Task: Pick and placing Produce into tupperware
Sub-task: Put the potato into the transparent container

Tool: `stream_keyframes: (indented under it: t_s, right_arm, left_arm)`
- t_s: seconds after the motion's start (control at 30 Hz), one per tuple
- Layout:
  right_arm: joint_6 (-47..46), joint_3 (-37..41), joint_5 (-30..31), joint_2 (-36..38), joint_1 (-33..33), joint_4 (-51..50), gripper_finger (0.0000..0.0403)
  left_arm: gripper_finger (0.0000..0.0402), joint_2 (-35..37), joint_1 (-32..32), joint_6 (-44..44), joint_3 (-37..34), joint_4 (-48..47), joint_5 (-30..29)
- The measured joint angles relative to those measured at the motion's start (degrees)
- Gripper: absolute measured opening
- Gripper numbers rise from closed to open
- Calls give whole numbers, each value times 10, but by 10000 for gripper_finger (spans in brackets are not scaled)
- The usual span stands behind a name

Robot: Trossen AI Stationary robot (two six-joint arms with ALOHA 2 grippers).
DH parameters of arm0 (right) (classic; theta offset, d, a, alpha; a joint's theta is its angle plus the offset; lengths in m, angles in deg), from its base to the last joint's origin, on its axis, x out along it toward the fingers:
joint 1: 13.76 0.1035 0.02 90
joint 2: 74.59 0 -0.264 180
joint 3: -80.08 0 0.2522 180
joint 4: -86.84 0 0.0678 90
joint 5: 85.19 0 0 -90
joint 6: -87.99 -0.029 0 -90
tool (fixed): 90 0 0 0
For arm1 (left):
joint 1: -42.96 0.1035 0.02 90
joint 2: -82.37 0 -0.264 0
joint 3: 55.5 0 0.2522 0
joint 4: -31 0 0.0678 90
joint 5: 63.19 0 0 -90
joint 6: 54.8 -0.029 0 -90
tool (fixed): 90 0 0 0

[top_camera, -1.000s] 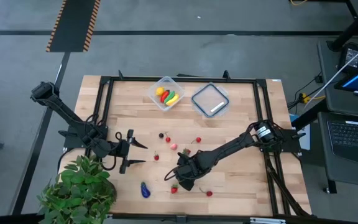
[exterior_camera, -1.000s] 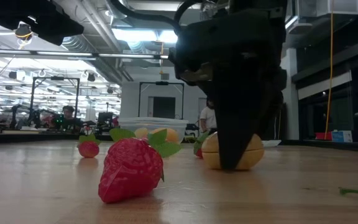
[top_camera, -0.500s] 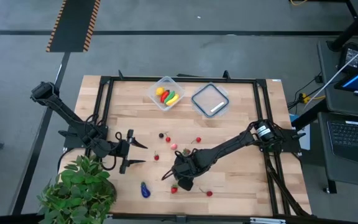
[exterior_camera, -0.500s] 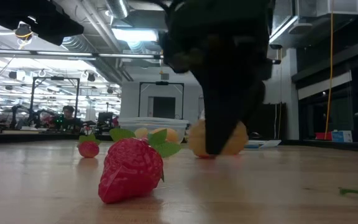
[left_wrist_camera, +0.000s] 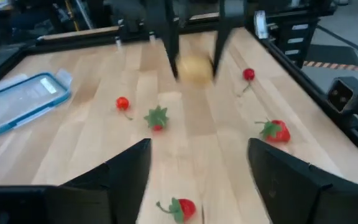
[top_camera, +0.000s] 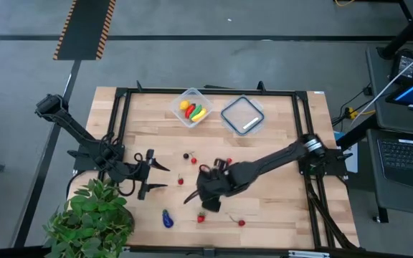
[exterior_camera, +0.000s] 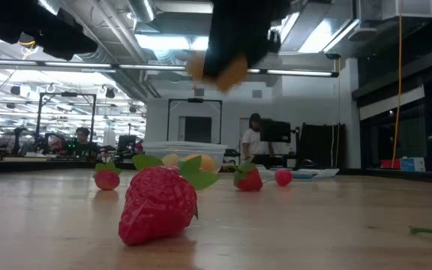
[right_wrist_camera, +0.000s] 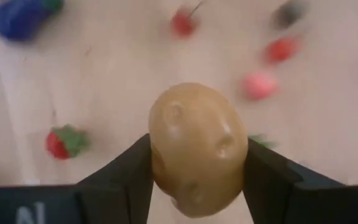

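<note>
A tan toy potato sits pinched between the two dark fingers of the right end effector, gripped across its middle so its bulk bulges out above and below them; held that way it clears the table and can be carried without rolling. In the low view the same potato hangs well above the wood, so I judge this the carry step, the drop not yet made. Below the right end effector lie loose pieces: a strawberry, a pink berry and a blue-purple piece. The tupperware stands well beyond it toward the far edge, open-topped, already holding yellow, red and green produce, with the flat lid just beside it, out of the way. The left end effector waits off to the side, well above the table, fingers spread and gripping nothing.
</note>
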Motion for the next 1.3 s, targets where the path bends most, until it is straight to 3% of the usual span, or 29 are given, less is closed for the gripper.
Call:
stream_keyframes:
  t_s: [0.17,0.3,0.43,0.6,0.73,0.87,1.07,1.3]
  right_arm:
    - [27,11,111,91,9,-4,194]
    - [55,59,155,156,19,20,194]
    - [83,153,167,223,25,102,194]
    - [145,321,169,315,27,306,194]
    - [214,450,138,382,26,471,194]
    - [281,550,58,447,25,618,194]
    - [319,666,-6,527,2,746,194]
    - [366,746,-88,576,-33,873,194]
  left_arm:
    - [257,0,0,15,0,0,-2]
    - [257,0,0,22,0,0,-2]
    - [257,0,0,23,0,2,-2]
    - [257,0,0,23,0,6,-2]
    - [257,0,0,33,0,7,-3]
    - [257,0,0,36,0,8,-3]
    - [257,0,7,36,0,20,-9]
    - [257,0,20,38,0,25,-10]
